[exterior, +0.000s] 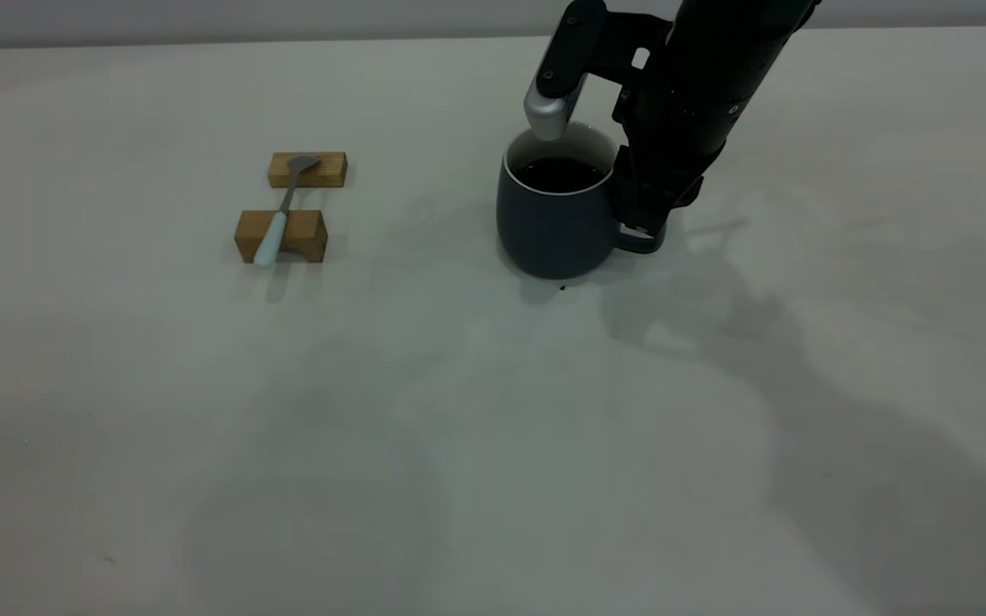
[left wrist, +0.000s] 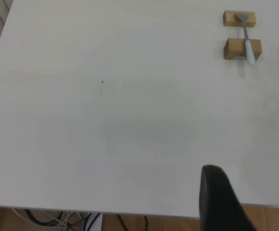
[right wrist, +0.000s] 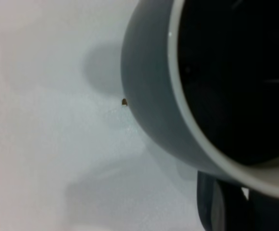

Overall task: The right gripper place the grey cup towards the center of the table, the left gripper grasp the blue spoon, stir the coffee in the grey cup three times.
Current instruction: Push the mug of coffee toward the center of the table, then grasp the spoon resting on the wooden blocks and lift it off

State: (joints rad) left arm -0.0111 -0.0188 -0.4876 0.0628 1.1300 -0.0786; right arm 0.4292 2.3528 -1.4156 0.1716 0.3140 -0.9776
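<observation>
Bare bench (exterior: 424,445) fills the lower half of the exterior view, with nothing on it but shadows. Past it, right of centre in the upper part of the frame, stands one grey cup (exterior: 555,218) holding dark coffee (exterior: 558,174), its handle turned to the frame's right. A tiny dark speck (exterior: 562,287) lies just in front of its base. The right gripper (exterior: 600,154) comes down from the upper right, with its fingers spread: a silver-tipped one (exterior: 549,111) sits above the far rim, the black one at the handle, touching or just beside it. They are not visibly clamped on the cup.

One blue spoon (exterior: 282,212) lies in the upper left, well apart from the cup, bridging two wooden blocks (exterior: 281,236). Its long axis runs nearly front to back, pale handle toward the camera, bowl on the far block.

The left gripper (left wrist: 247,199) shows only in its own wrist view, fingers apart, hanging at the bench edge, well apart from the spoon. Judging by sides, it is the nearer arm for the spoon.
</observation>
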